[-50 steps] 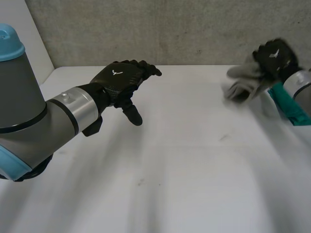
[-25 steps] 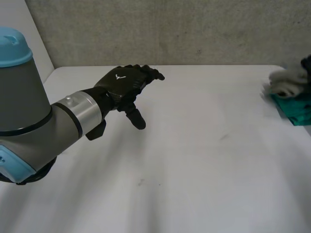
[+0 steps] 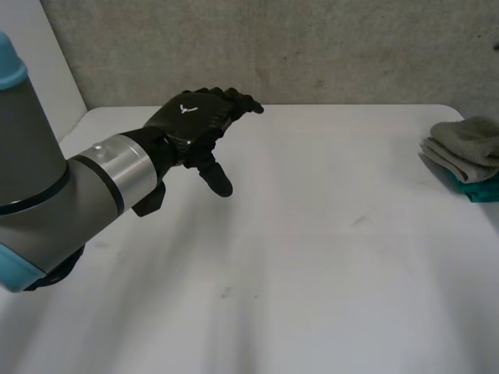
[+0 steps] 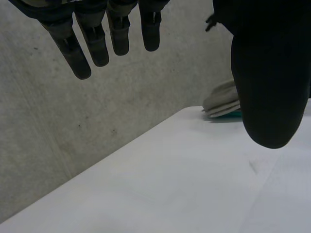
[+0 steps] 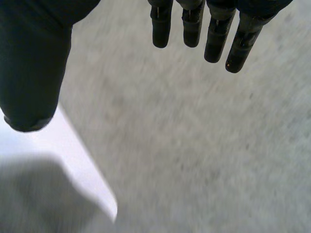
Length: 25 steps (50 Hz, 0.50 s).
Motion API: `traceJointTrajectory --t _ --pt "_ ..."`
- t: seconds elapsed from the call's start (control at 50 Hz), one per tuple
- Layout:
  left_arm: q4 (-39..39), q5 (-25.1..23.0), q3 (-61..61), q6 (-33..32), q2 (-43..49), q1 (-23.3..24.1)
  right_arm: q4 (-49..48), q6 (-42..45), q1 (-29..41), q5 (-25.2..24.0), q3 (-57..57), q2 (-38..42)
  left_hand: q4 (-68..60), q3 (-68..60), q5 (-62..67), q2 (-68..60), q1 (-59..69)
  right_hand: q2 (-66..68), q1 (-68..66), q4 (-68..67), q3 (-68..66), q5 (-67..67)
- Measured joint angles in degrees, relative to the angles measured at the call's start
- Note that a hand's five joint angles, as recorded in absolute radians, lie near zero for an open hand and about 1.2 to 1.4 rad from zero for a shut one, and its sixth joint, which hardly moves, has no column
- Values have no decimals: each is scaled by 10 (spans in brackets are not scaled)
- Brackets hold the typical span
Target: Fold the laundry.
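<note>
Locate the left hand (image 3: pixel 199 125) above the far left part of the bench (image 3: pixel 312 273), clear of the bench top. Note the fingers (image 3: pixel 238 105) extended nearly straight toward the concrete wall (image 3: pixel 273 47) behind the bench, thumb angled down toward the bench top. Record as open, holding nothing. Trace the left arm (image 3: pixel 62 195) in across the bench's left side, forearm angled toward the wall. Verify in the left wrist view: fingers (image 4: pixel 97 41) straight and slightly parted, thumb well apart from them, bare bench (image 4: pixel 170 189) beneath the palm.

Check the right hand (image 5: pixel 34 63) in the right wrist view: fingers (image 5: pixel 214 34) straight and relaxed, thumb wide of them, nothing in the grasp. Treat its place relative to the bench as not determinable.

Find the laundry at the bench's far right corner: a folded grey towel (image 3: pixel 468 140) lying on a folded teal cloth (image 3: pixel 485 188), well apart from the left hand. See the same stack past the left thumb, grey towel (image 4: pixel 223 99) over teal cloth (image 4: pixel 228 114), at the bench edge nearest the wall (image 4: pixel 73 121).
</note>
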State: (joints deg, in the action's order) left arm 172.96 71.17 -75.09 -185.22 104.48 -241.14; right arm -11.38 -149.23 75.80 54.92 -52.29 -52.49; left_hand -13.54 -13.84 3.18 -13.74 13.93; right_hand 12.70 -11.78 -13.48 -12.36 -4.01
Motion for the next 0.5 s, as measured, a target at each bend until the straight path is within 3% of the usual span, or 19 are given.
traceJointTrajectory --t 0.06,0.1,0.22,0.24,0.42,0.5 --pt "0 0 0 0 -5 -1 1 -26 18 17 -11 -26 0 0 0 0 0 0 0 0 0 0" --pt "0 13 -1 4 -20 -6 10 -81 69 72 -45 -81 0 0 0 0 0 0 0 0 0 0" --pt "2 58 -3 9 -48 -22 37 -154 159 160 -109 -159 0 0 0 0 0 0 0 0 0 0" --pt "4 75 -4 10 -56 -28 49 -177 195 193 -134 -184 0 0 0 0 0 0 0 0 0 0" --pt "22 181 -42 9 -92 -61 71 -217 334 323 -260 -244 7 4 -4 6 -3 0 0 0 0 0" --pt "31 201 -58 6 -101 -63 65 -217 361 353 -292 -257 8 4 -5 8 -4 0 0 0 0 0"
